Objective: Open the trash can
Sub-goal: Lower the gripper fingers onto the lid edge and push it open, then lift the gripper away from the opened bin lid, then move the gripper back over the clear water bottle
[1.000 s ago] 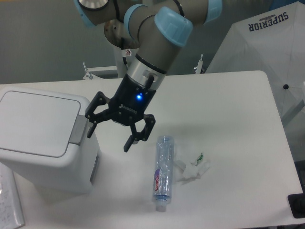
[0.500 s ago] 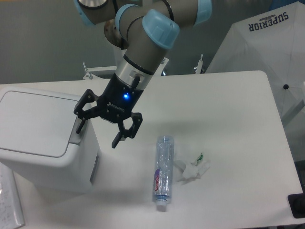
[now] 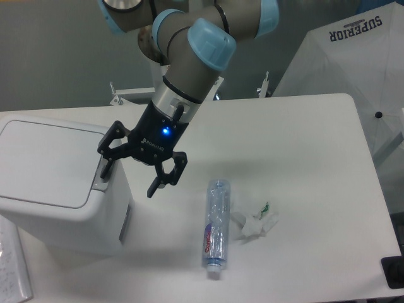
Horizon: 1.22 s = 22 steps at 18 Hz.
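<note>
The trash can (image 3: 53, 186) is a big white boxy bin at the left of the table, its flat lid down. A grey push tab (image 3: 101, 178) sits on the lid's right edge. My gripper (image 3: 128, 179) hangs open just right of the bin. One black fingertip (image 3: 105, 169) is over the tab; whether it touches I cannot tell. The other fingertip (image 3: 153, 187) hangs above the table. Nothing is between the fingers.
A clear plastic bottle (image 3: 216, 225) lies on the table right of the gripper, with a crumpled white wrapper (image 3: 257, 222) beside it. A white canopy (image 3: 353, 76) stands at the back right. Papers (image 3: 12, 271) lie at the front left corner.
The gripper has moved left from above the table to the bin's right edge, bringing one finger over the grey tab. The lid has not moved.
</note>
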Available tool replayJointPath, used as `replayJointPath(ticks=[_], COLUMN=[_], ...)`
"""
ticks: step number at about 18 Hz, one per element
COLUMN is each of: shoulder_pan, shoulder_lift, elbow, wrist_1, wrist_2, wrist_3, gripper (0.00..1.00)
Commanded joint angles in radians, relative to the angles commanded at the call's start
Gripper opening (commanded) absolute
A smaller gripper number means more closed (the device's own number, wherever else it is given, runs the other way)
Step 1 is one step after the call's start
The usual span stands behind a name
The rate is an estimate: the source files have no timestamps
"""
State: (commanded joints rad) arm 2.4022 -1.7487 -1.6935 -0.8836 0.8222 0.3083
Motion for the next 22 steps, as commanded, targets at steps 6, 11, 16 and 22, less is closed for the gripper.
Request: replayJointPath(ticks=[6, 11, 16, 22], shoulder_pan=[0.000, 0.021, 0.107, 0.132], shoulder_lift=[0.002, 0.005, 0.002, -0.037], elbow=[0.011, 0.041, 0.037, 0.028], wrist_1=[0.002, 0.014, 0.020, 0.018], wrist_2=[0.000, 0.000, 0.000, 0.329], wrist_3=[0.000, 0.002, 0.125, 0.378], gripper=[1.00, 1.00, 1.00, 1.00])
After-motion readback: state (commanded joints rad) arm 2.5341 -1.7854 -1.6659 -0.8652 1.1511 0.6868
